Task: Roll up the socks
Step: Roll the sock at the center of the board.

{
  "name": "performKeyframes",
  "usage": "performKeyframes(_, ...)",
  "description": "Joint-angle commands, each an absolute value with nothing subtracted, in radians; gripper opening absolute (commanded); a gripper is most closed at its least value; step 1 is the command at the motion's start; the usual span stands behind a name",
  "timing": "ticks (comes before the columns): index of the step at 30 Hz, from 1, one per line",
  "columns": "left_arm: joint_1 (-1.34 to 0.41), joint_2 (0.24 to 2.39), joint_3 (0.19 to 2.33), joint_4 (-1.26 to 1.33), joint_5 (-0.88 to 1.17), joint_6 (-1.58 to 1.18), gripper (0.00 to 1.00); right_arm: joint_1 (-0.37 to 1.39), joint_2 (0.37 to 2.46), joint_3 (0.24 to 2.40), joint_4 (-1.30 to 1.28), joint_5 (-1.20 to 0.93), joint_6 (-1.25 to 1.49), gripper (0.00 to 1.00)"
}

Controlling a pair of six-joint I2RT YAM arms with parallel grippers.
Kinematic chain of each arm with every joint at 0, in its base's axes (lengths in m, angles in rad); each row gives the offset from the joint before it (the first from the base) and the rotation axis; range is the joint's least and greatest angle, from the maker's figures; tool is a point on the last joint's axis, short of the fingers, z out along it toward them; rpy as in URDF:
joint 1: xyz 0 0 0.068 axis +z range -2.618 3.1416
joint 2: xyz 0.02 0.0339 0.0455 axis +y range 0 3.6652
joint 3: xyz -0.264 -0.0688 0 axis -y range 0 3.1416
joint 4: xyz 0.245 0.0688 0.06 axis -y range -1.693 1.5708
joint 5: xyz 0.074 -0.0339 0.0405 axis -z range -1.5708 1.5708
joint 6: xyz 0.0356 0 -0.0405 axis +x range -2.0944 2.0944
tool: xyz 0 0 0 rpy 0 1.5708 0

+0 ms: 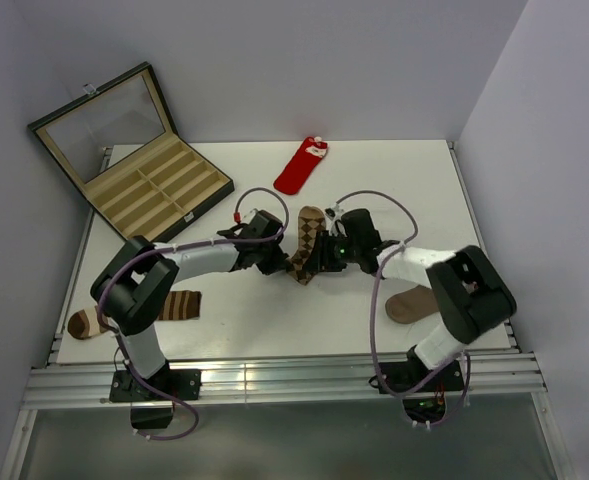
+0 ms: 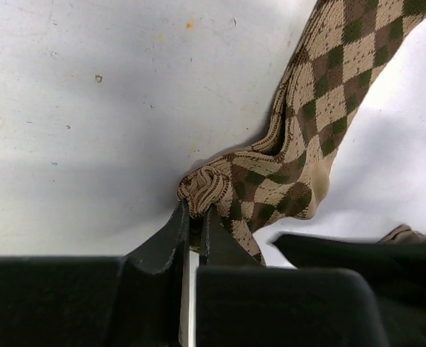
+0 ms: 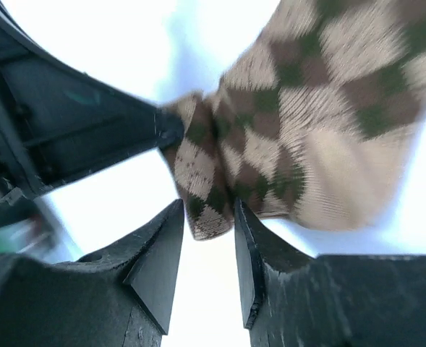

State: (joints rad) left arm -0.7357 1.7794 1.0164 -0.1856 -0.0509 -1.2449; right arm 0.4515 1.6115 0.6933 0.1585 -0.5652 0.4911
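Observation:
The tan-and-brown argyle sock (image 1: 307, 240) lies at the table's middle, its near end bunched up. My left gripper (image 1: 280, 262) is shut on that bunched end, which shows in the left wrist view (image 2: 207, 186) at the fingertips (image 2: 178, 220). My right gripper (image 1: 320, 256) is open, its jaws either side of the sock's near corner (image 3: 207, 210) without closing on it. The sock (image 3: 307, 123) shows in the middle and upper right of the right wrist view. The red sock with a white cuff (image 1: 302, 165) lies flat at the back of the table, far from both grippers.
An open compartment box (image 1: 159, 185) stands at the back left. A ring-striped sock (image 1: 139, 312) lies at the front left by the left arm. A plain tan sock (image 1: 414, 303) lies at the front right under the right arm. The left gripper's body (image 3: 75, 123) is close to my right fingers.

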Motion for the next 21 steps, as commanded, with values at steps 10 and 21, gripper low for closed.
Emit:
performKeyframes(10,-0.758,1.836,1.063,-0.344,-0.081,-1.160,0.00,0.690,1.397,0.658,0.216,-0.117,0.192,0.42)
performKeyframes(21,-0.759,1.842,1.072,-0.344,-0.078,-1.160,0.00,0.755,1.526,0.678,0.204,-0.104,0.135,0.41)
